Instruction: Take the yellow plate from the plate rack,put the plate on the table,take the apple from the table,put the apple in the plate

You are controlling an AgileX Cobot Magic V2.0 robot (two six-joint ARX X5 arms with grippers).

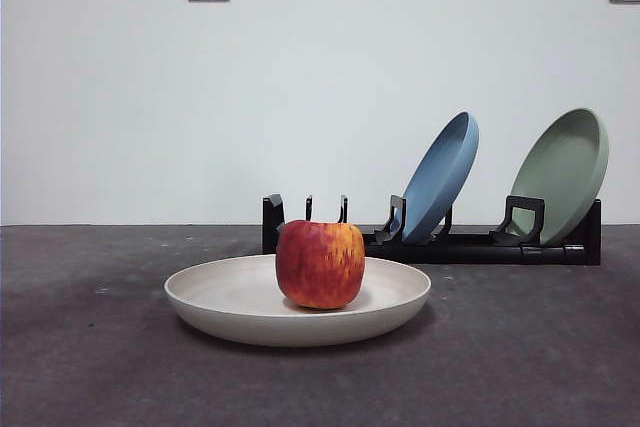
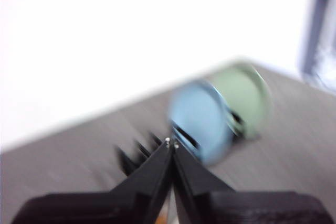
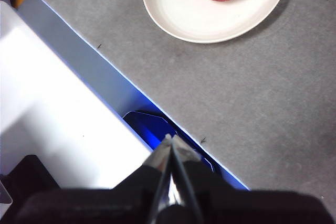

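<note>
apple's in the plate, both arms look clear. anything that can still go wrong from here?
Little seems left, but two risks:
1. The apple stands free on the shallow yellow plate, toward one side in the right wrist view; a bump to the table might roll it over the low rim.
2. The blue plate and green plate lean steeply in the plate rack. The left wrist view is motion-blurred nearby, so a sweep by the left gripper might tip them.
</note>
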